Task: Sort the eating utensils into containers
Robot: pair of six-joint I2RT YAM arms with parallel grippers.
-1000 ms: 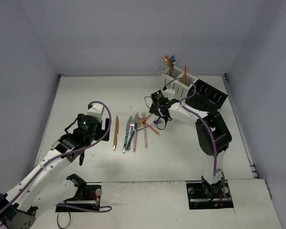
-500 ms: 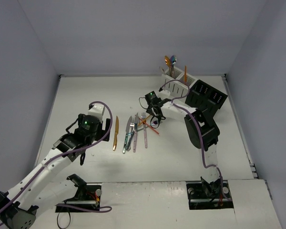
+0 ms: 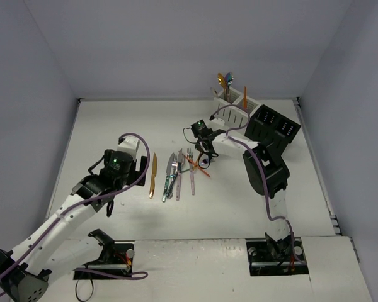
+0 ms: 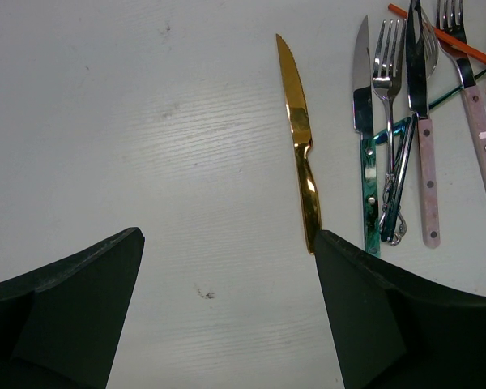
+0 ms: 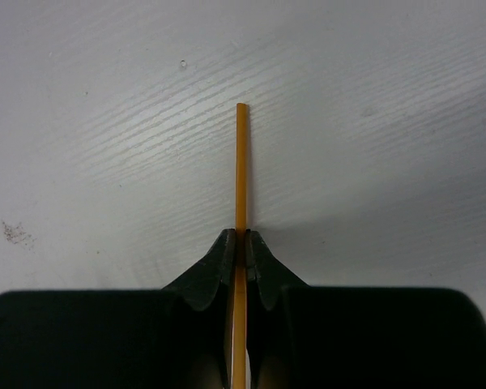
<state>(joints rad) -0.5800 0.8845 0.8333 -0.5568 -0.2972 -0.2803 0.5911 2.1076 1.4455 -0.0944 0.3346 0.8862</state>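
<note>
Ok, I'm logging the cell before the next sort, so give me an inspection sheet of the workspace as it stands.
Surface: white table, lightly marked.
Job's things: gold knife and a bunch of utensils lie mid-table; white caddy holds several upright; black caddy beside it.
Clutter: nothing seen.
Claws: left claw open above the table near the gold knife; right claw shut on orange utensil.
Cables: purple cables run along both arms.
Surroundings: plain pale walls.
</note>
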